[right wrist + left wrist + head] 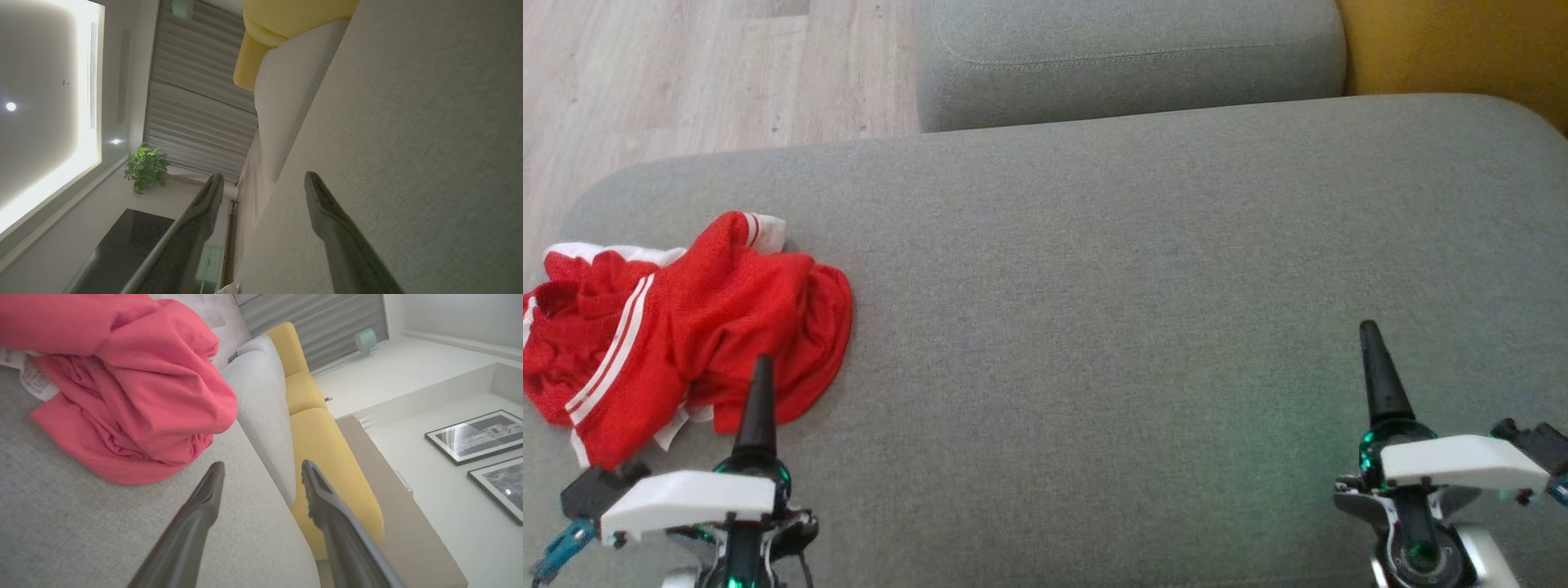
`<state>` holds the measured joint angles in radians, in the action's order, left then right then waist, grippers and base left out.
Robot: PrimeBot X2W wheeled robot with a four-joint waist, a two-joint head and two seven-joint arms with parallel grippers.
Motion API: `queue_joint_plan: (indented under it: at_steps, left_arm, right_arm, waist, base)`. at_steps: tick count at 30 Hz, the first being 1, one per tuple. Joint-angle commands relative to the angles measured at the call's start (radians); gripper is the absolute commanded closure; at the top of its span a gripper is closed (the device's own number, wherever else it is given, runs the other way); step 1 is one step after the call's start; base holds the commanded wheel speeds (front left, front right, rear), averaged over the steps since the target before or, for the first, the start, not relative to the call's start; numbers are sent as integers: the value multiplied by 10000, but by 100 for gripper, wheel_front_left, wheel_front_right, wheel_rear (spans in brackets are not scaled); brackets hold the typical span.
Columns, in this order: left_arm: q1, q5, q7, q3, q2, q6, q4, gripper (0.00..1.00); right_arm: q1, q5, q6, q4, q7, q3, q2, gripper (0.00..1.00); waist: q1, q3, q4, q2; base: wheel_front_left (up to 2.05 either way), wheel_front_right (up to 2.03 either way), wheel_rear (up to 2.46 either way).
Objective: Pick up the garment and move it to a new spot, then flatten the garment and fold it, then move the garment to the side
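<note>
Lying crumpled on the grey cushion (1135, 286), red garment (686, 327) beside the spread left pincer (262, 465); right pincer (263, 176) spread too.

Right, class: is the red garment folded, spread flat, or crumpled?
Crumpled. The red garment lies bunched in uneven overlapping folds on the grey cushion.

One garment (686, 327); one left gripper (263, 463); one right gripper (264, 174); two pictures (476, 435) (500, 488); one plant (145, 167)

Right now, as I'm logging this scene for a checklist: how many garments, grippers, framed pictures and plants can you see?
Red garment: 1
Grippers: 2, the left gripper and the right gripper
Framed pictures: 2
Plant: 1
Total: 6
</note>
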<state>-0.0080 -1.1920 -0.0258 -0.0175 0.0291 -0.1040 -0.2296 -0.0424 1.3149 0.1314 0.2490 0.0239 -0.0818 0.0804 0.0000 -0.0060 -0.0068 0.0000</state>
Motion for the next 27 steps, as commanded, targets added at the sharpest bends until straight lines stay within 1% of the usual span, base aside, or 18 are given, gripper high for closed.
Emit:
queue_joint_plan:
  at_steps: [1,10,15,27]
  left_arm:
    - [-506,345,-121,-99,131,47,418,0]
    - [-473,2358,-384,75,140,284,636,0]
    - [-453,3406,-531,204,146,389,806,0]
    - [-446,4955,-881,375,158,649,950,0]
  right_arm:
    - [-594,-277,-3,-422,120,-189,230,0]
    - [-715,-1990,-3,-276,386,-672,418,0]
    - [-747,-3003,-4,-108,533,-651,379,0]
    - [-800,-4892,-4,-51,887,-831,204,0]
  waist:
    - [0,-2,-5,0]
    - [0,-17,-35,0]
    - [0,-18,-50,0]
    - [0,-80,-84,0]
  base:
    - [0,0,0]
    - [0,0,0]
    - [0,0,0]
    - [0,0,0]
